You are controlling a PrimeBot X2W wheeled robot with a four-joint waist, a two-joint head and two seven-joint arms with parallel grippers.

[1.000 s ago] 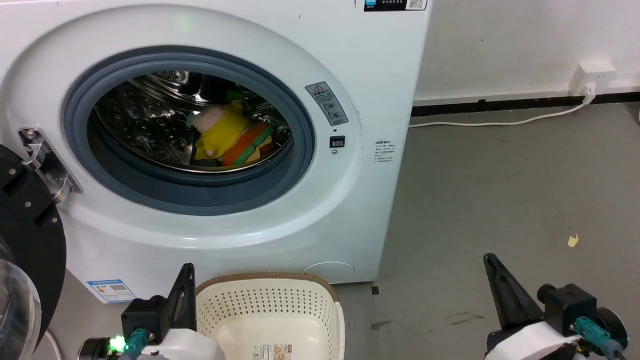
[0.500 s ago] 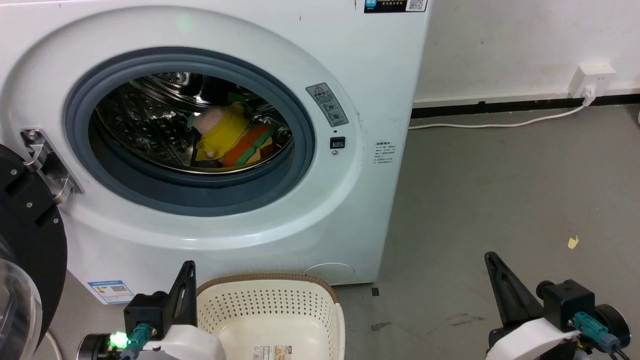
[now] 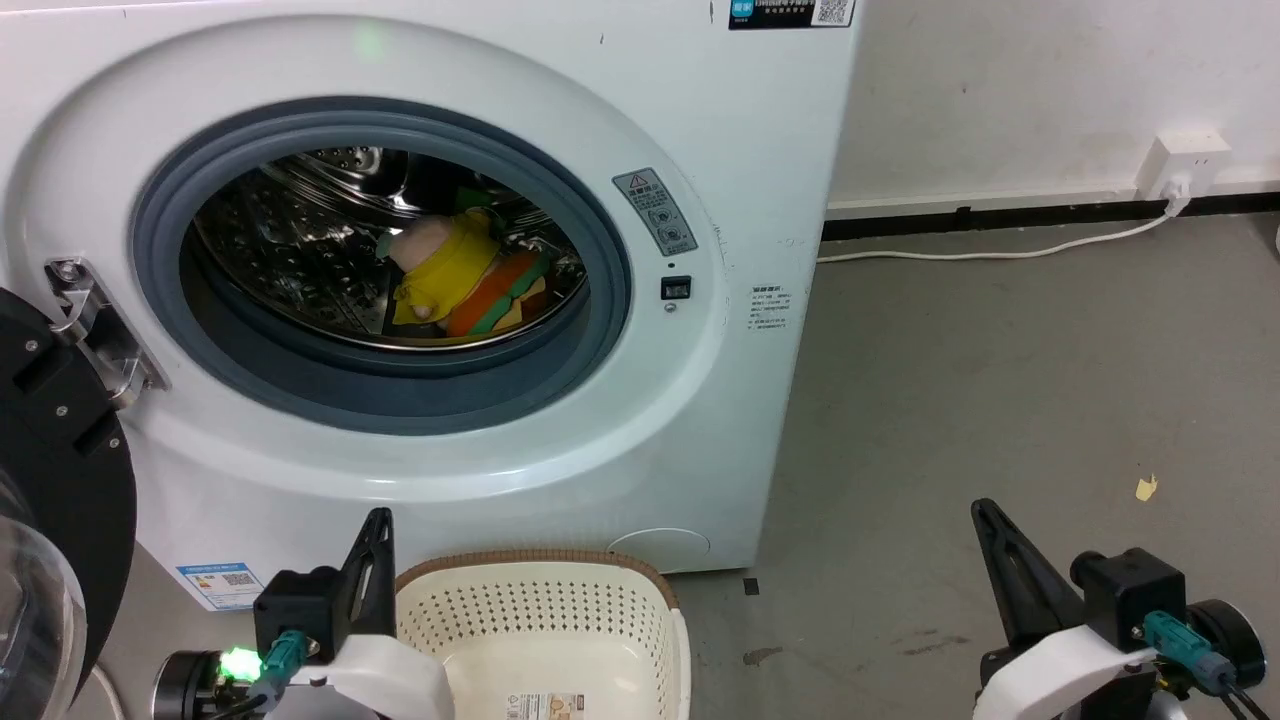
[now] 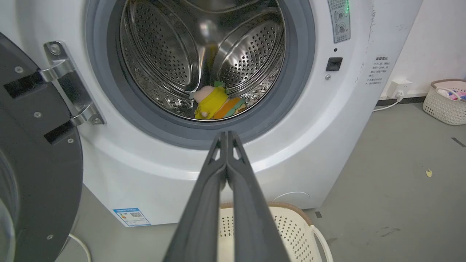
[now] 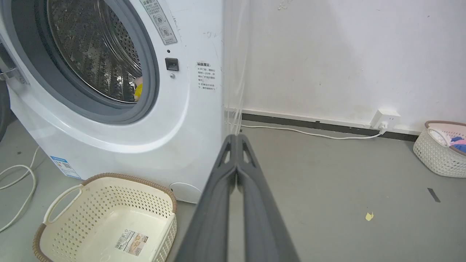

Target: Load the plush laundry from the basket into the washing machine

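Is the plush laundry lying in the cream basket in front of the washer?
No, the floor of the basket is bare but for a label sticker, and the plush laundry lies inside the washing machine.

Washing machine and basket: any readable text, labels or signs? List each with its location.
No text reads; all too small or blurred.
On washing machine top: black label, QR code.
Beside port: grey sticker, warning triangle.
Further right: printed lines.
Lower front: blue label, QR code.
On basket floor: label sticker.
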